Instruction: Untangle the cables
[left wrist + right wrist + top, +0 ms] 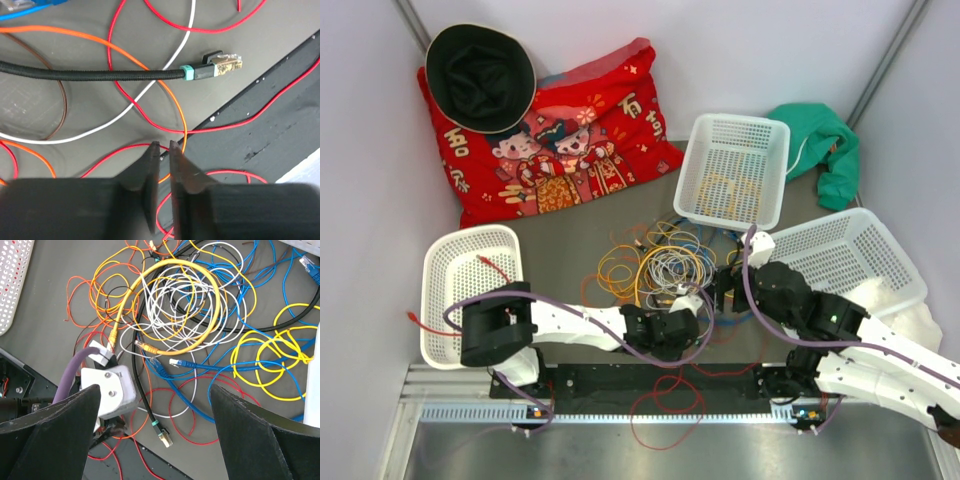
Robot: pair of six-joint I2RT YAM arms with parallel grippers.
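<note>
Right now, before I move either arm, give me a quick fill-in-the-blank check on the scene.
1. The cable running into the left gripper's nearly shut jaws is ___.
2. The right gripper hangs ___ above the tangled cables.
3. The black hat rests partly on a ___ cushion.
Missing: orange; open; red.

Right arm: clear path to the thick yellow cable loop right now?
Probably yes: right gripper hangs open over the pile, thick yellow cable lies mostly on top of the thinner wires, left gripper is off to one side.
</note>
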